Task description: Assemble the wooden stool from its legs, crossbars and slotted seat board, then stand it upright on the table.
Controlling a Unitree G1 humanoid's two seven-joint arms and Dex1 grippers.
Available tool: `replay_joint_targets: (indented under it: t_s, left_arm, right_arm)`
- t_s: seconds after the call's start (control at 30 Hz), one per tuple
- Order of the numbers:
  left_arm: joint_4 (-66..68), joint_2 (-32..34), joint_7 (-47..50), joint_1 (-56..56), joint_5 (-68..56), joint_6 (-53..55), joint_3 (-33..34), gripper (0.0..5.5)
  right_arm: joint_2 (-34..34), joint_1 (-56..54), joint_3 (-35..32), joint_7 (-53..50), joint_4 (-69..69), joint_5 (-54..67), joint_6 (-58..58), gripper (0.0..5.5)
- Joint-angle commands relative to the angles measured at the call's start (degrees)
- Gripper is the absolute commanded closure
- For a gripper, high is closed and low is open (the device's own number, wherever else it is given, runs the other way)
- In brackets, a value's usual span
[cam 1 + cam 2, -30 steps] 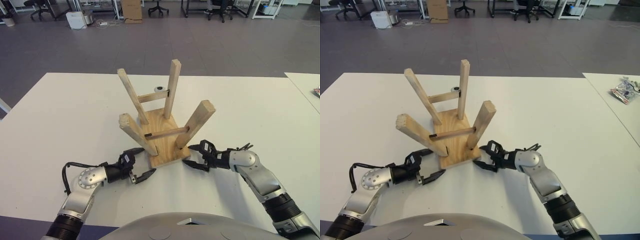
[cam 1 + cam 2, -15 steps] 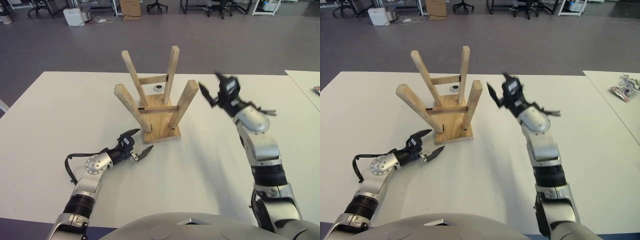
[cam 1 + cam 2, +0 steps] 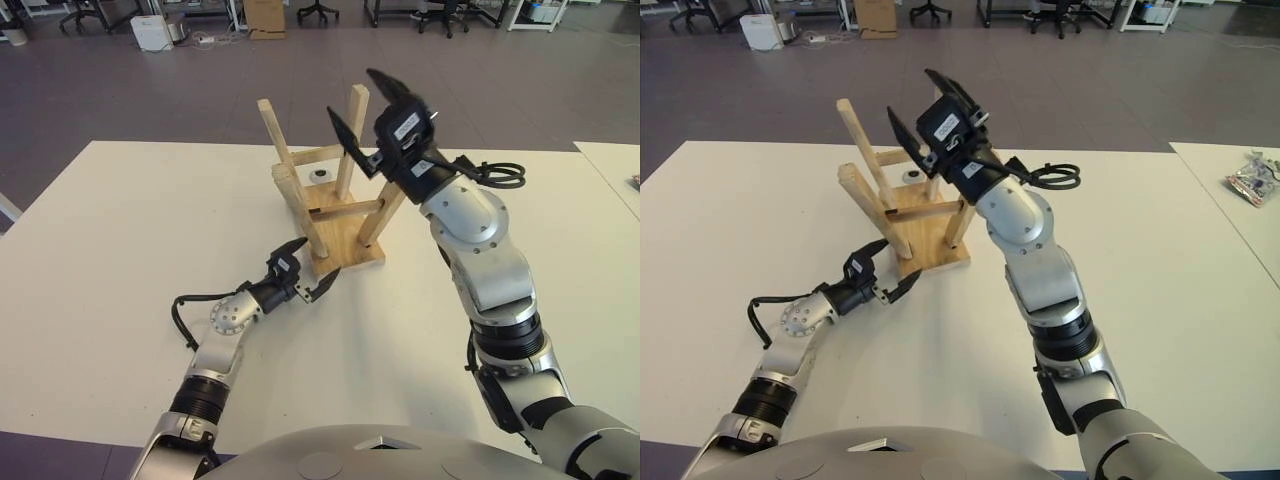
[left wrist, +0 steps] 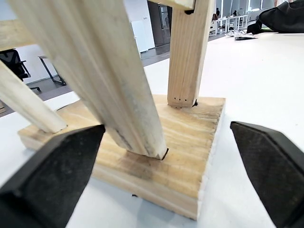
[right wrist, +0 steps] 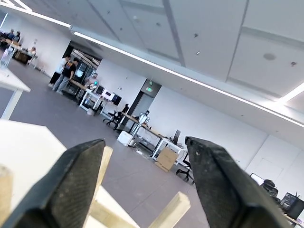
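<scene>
Resting upside down near table centre, wooden stool [image 3: 335, 200]: seat board [image 3: 352, 250] flat on white table [image 3: 120, 230], 4 legs [image 3: 300, 215] up, crossbars [image 3: 350, 209] fitted. L gripper [image 3: 315, 262] low at board's 7 o'clock corner, fingers [image 4: 47, 175] spread wide, empty. R gripper [image 3: 350, 92] raised by leg tops, approx 1 o'clock of board, part open, empty.

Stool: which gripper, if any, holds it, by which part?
Nothing is held. The left gripper is open by the seat board; the right gripper is part open near the legs.
</scene>
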Motion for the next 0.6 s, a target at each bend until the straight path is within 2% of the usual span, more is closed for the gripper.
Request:
replay_joint_targets:
  t_s: [0.03, 0.17, 0.33, 0.6]
  left_arm:
    - [-0.1, -0.3, -0.2, -1.5, 0.7, 0.4, -0.7, 0.67]
    - [0.5, -0.1, -0.2, -1.1, 0.6, -0.1, -0.7, 0.67]
    - [0.4, -0.2, 0.1, -0.7, 0.5, -0.2, -0.7, 0.67]
    - [0.0, -0.4, 0.8, 0.1, 0.4, -0.3, -0.5, 0.67]
  right_arm:
    - [-1.5, 1.2, 3.2, 0.2, 4.4, -4.6, -2.3, 2.33]
    - [-2.3, 0.9, 8.5, 0.2, 13.9, -11.0, -6.3, 2.33]
    - [-3.3, 5.4, 12.6, 6.2, 18.1, -12.0, -2.1, 2.33]
    - [-3.8, 5.7, 12.6, 10.0, 14.8, -12.1, 1.5, 2.33]
